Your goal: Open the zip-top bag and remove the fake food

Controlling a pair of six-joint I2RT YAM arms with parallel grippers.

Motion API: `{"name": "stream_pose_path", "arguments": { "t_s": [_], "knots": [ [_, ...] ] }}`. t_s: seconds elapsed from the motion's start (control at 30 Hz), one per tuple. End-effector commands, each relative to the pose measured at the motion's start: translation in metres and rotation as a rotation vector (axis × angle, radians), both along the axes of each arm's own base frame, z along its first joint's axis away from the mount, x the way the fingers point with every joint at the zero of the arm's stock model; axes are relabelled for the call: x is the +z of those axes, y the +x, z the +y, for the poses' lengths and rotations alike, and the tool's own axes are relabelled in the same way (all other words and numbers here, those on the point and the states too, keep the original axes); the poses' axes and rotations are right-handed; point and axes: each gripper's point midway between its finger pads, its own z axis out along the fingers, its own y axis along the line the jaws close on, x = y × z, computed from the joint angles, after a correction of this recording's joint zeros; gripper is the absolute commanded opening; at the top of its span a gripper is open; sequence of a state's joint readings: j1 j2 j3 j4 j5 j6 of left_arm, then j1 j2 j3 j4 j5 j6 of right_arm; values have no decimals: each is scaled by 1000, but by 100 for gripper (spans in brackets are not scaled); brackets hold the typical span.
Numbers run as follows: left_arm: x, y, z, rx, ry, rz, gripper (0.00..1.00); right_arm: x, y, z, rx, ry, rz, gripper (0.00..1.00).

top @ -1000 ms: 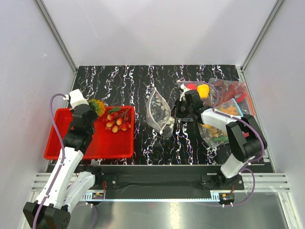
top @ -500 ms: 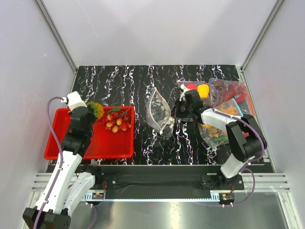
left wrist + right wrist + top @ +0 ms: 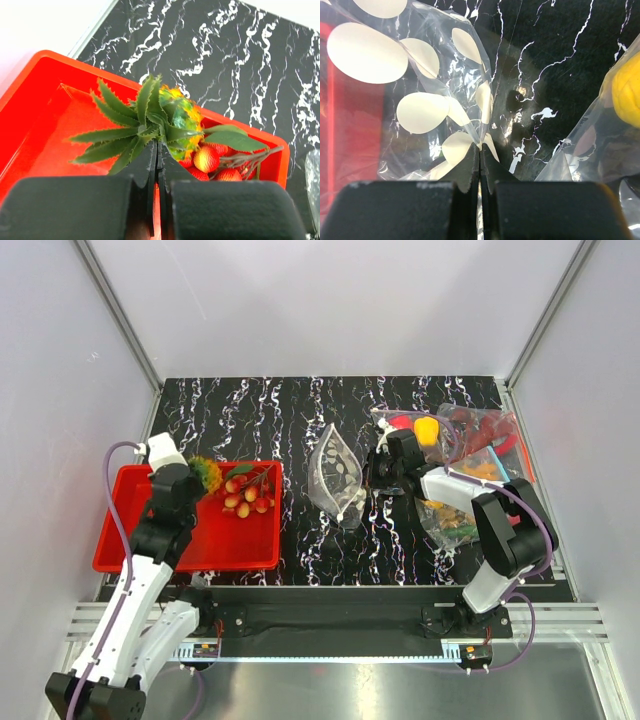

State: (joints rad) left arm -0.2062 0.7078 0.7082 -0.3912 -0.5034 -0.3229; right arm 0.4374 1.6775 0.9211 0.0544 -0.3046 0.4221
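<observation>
The clear zip-top bag (image 3: 335, 477) with white round dots lies mid-table; it fills the left of the right wrist view (image 3: 420, 95). My right gripper (image 3: 372, 472) is shut on the bag's edge (image 3: 481, 146). My left gripper (image 3: 193, 472) is shut on the green leafy top of the orange bumpy fruit (image 3: 170, 117) and holds it over the red tray (image 3: 120, 545). The cherry bunch (image 3: 247, 494) lies in the tray just right of it, also in the left wrist view (image 3: 210, 160). No dark round fruit shows.
Other clear bags with red, yellow and orange pieces (image 3: 470, 455) are heaped at the right of the black marbled table (image 3: 270, 410). A yellow piece in a bag (image 3: 626, 90) lies close right of my right gripper. White walls enclose the table.
My left gripper with the orange fruit has shifted slightly over the tray's far edge. The right gripper and the bag have barely moved.
</observation>
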Motion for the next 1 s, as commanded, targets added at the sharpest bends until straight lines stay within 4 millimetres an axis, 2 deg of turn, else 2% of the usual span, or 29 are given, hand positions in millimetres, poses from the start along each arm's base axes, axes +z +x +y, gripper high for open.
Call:
{"name": "stream_pose_path", "arguments": {
  "t_s": [0.0, 0.3, 0.4, 0.43, 0.47, 0.5, 0.53, 0.57, 0.7, 0.87, 0.97],
  "knots": [
    [31, 0, -3, 1, -14, -82, 0, 0, 3, 2, 16, 6, -8, 0],
    [29, -5, 1, 39, 22, -62, 0, 2, 2, 2, 20, 13, -3, 0],
    [20, -3, 4, 57, 34, -30, 2, 2, 1, 3, 26, 14, -2, 0],
    [16, -1, 4, 69, 40, -9, 5, 3, 1, 4, 26, 17, -3, 0],
    [13, -1, 5, 73, 43, 8, 14, 3, 1, 3, 26, 16, -4, 0],
    [13, 0, 5, 80, 47, 16, 28, 2, 0, 3, 27, 13, -3, 0],
    [14, 0, 6, 82, 46, 15, 28, 3, 0, 2, 26, 13, -5, 0],
    [15, 0, 6, 83, 47, 13, 40, 3, 0, 2, 27, 12, -4, 0],
    [20, -2, 7, 88, 39, -18, 73, 2, 0, 3, 28, 14, -2, 0],
    [29, 1, 1, 47, 35, -52, 79, 3, 0, 4, 30, 16, -1, 0],
    [35, 12, -17, -52, 7, -82, 81, 4, 1, 3, 28, 15, -2, 0]
  ]
}}
